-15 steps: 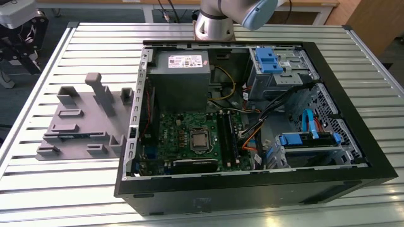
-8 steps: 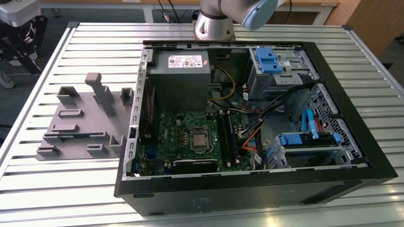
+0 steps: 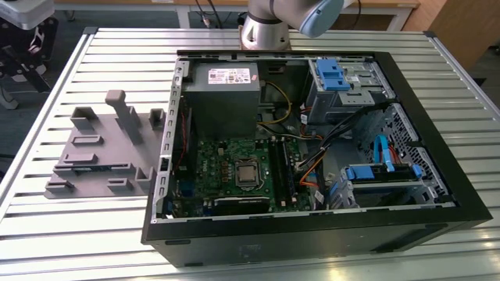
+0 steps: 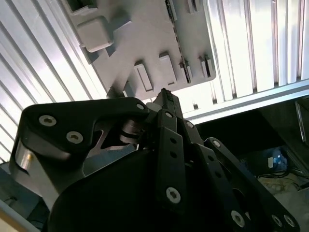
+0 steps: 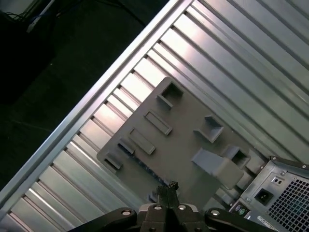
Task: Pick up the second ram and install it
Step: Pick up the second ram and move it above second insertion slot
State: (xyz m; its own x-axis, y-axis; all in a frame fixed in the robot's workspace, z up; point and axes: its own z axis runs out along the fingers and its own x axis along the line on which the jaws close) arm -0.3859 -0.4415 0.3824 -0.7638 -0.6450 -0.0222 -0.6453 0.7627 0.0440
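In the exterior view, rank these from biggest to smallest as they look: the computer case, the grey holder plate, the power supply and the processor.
Largest to smallest in the exterior view:
1. computer case
2. grey holder plate
3. power supply
4. processor

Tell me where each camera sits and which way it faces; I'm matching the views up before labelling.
Exterior view: off the arm, above the table, looking down on the open computer case and grey holder tray; the arm shows behind the case.
First wrist view: on the wrist, looking down past the gripper at the tray and the table's edge.
Second wrist view: on the wrist, looking past the gripper at the tray.
Shared: all three show the tray.
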